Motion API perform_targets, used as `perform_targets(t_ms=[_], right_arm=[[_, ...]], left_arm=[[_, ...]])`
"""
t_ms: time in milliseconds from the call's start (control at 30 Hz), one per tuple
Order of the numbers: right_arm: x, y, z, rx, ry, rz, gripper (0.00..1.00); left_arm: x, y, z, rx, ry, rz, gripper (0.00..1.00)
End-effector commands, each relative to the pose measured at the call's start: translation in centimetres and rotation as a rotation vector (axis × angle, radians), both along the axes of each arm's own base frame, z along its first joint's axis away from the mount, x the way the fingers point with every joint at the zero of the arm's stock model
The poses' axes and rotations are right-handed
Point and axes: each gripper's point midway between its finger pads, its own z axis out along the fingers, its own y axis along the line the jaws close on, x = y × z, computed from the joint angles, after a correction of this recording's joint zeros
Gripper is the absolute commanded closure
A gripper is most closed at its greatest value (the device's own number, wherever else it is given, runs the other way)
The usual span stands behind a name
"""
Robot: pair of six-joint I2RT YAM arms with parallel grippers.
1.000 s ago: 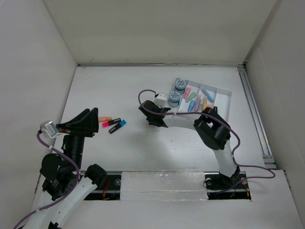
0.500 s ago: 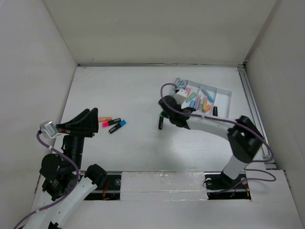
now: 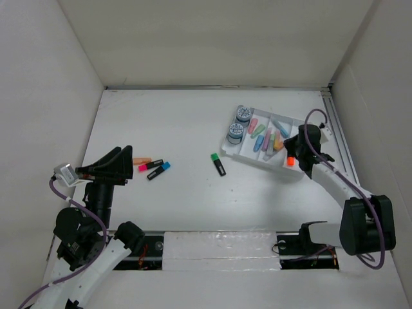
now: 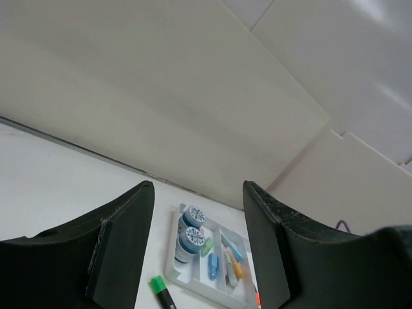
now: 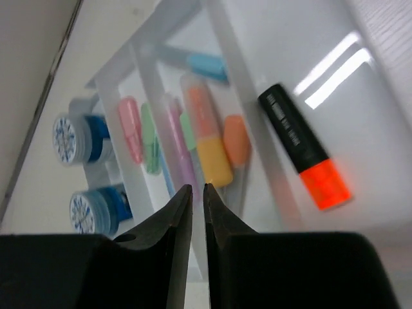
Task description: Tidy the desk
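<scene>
I see the large matte white desk (image 3: 167,125) filling the floor of the white-walled box, from the arm bases at the near edge out to the far wall.

The one container on it is a small white compartmented tray (image 3: 257,159). It lies right of centre and is set at a slant.
- **Right-end compartment, nearest me:** a black marker with an orange cap (image 3: 291,160) lies here alone.
- **Middle compartments:** these hold a cluster of pastel highlighters (image 3: 265,137) in pink, green, purple, yellow-orange and blue, lying side by side along the dividers.
- **Left end:** there are two round blue tubs with patterned white lids, one (image 3: 235,132) nearer and the other (image 3: 243,114) just behind it.

Loose on the desk, a black marker with a green cap (image 3: 219,165) lies just left of the tray, apart from it.

My left claw (image 3: 106,168) sits near me on the left side. Its fingers are spread wide with nothing between them. Just beyond it, three markers lie close together: one orange (image 3: 143,161), one pink-capped (image 3: 149,166) and one blue-capped (image 3: 159,170). The claw touches none of them.

My right claw (image 5: 193,190) hangs over the tray's right end, beside the orange-capped marker. Its fingertips (image 5: 181,196) are drawn almost together, with only a sliver of a gap, and they grip nothing. The tips do not touch the tray.
</scene>
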Motion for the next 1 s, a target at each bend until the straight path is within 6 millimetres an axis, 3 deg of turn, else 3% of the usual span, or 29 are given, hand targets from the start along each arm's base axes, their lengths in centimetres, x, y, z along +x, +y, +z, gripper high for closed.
perform_targets(t_ms=[0,100,133,200,267,333,467,633,967], right_arm=[[0.0,9.6,3.9,0.054,-0.145,0.35,0.81],[-0.8,13.9,3.6,-0.014,-0.098,0.465,0.8],[-2.3,16.2,2.4,-0.05,-0.043,0.539,0.8],[-2.5,18.0,0.8,-0.115,0.013,0.576,0.74],[-3.6,20.0,-0.9,-0.183,0.06,0.623,0.57],[-4.2,21.9,-3.0,-0.239,0.116,0.672,0.47],[-4.3,24.1,-5.8,-0.353,0.19,0.706,0.42],[-4.5,26.0,-7.7,-0.43,0.23,0.757,0.41],[-4.4,27.7,-10.3,-0.578,0.276,0.753,0.45]], left_arm=[[0.0,-0.1,0.7,-0.007,-0.028,-0.004,0.47],[-0.1,0.0,0.7,-0.01,-0.028,0.0,0.47],[-0.1,0.0,0.7,-0.008,-0.028,0.001,0.47],[-0.1,0.0,0.7,-0.009,-0.032,-0.002,0.47],[-0.2,0.1,0.7,-0.011,-0.034,0.0,0.47],[-0.2,0.1,0.7,-0.012,-0.033,0.001,0.47],[-0.2,0.1,0.7,-0.011,-0.034,0.0,0.47],[-0.1,0.1,0.7,-0.009,-0.031,0.002,0.47],[0.0,0.0,0.6,-0.008,-0.029,0.0,0.47]])
